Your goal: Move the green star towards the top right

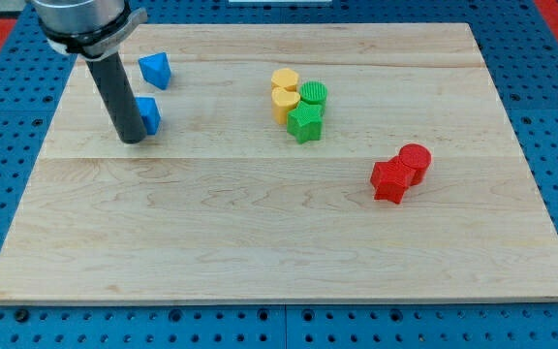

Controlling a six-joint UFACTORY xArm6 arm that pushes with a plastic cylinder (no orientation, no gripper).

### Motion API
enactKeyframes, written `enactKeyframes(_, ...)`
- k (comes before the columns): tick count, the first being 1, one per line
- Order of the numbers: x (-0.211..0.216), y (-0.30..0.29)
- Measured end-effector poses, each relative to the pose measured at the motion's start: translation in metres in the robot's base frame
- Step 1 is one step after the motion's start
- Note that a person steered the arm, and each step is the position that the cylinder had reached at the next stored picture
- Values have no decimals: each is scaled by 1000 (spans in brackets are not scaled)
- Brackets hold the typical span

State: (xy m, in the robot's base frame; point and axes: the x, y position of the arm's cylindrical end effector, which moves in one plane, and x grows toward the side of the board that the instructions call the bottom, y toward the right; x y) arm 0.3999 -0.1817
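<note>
The green star (305,123) sits near the board's upper middle, at the bottom of a tight cluster. A green cylinder (314,95) touches it from above. A yellow heart (284,102) and a yellow hexagon (284,80) stand just to the left of the greens. My tip (132,140) is far to the view's left of the star, touching the left side of a blue block (148,114).
A blue triangular block (155,70) lies above the tip at the upper left. A red star (389,181) and a red cylinder (415,160) sit together at the right. The wooden board (279,242) ends in edges on all sides.
</note>
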Motion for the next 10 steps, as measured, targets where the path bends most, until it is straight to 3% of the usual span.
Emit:
enactKeyframes(3, -57, 0)
enactKeyframes(5, -19, 21)
enactKeyframes(8, -2, 152)
enactKeyframes(10, -2, 189)
